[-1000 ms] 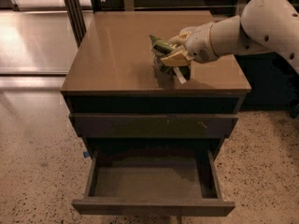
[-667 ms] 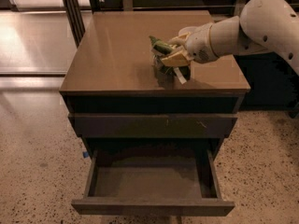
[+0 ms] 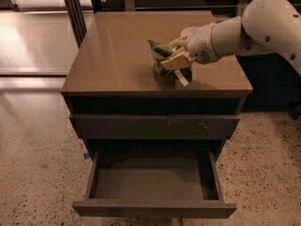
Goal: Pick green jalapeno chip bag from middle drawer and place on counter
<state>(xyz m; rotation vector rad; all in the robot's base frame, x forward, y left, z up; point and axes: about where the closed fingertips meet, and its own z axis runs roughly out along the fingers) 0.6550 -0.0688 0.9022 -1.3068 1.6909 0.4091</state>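
Note:
The green jalapeno chip bag [image 3: 161,50] sits crumpled on the right half of the tan-brown counter [image 3: 113,55], its bottom touching the top. My gripper [image 3: 175,62] reaches in from the right on the white arm [image 3: 263,25], and its pale fingers [image 3: 176,59] are opening to let go of the bag. The middle drawer [image 3: 153,209] is pulled fully out below, and its flat grey floor [image 3: 150,180] holds nothing.
A closed drawer front with small pale scratches [image 3: 155,126] lies between the counter and the open drawer. Speckled terrazzo floor [image 3: 37,164] surrounds the cabinet. A dark post [image 3: 74,8] stands at the back left, and dark furniture [image 3: 273,88] at the right.

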